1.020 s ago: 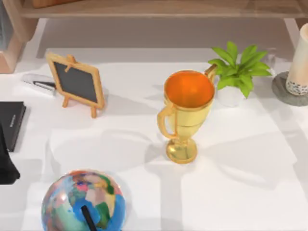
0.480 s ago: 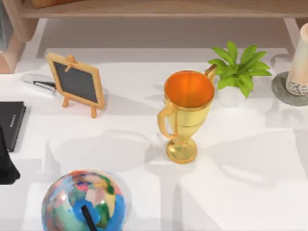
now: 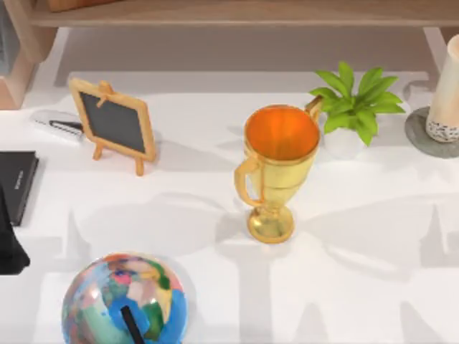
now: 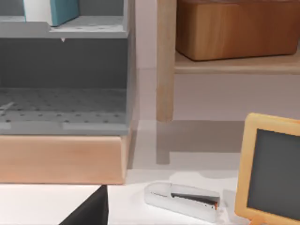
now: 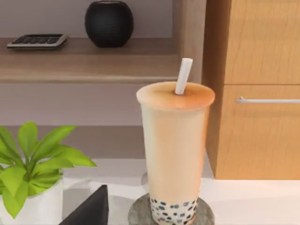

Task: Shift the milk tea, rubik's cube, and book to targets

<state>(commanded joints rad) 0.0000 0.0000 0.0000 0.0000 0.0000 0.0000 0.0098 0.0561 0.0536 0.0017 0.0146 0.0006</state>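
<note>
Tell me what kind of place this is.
Probably a rendered study or office desk: a white table with a small chalkboard, stapler and globe, backed by wooden shelves holding a calculator.

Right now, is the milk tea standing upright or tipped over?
Upright. The milk tea stands straight on the grey stone disc, speckled base down, straw poking up from its lid.

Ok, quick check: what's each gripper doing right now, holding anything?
Left gripper: empty.
Right gripper: empty; its wrist view faces the milk tea, which stands free on the grey disc.
</note>
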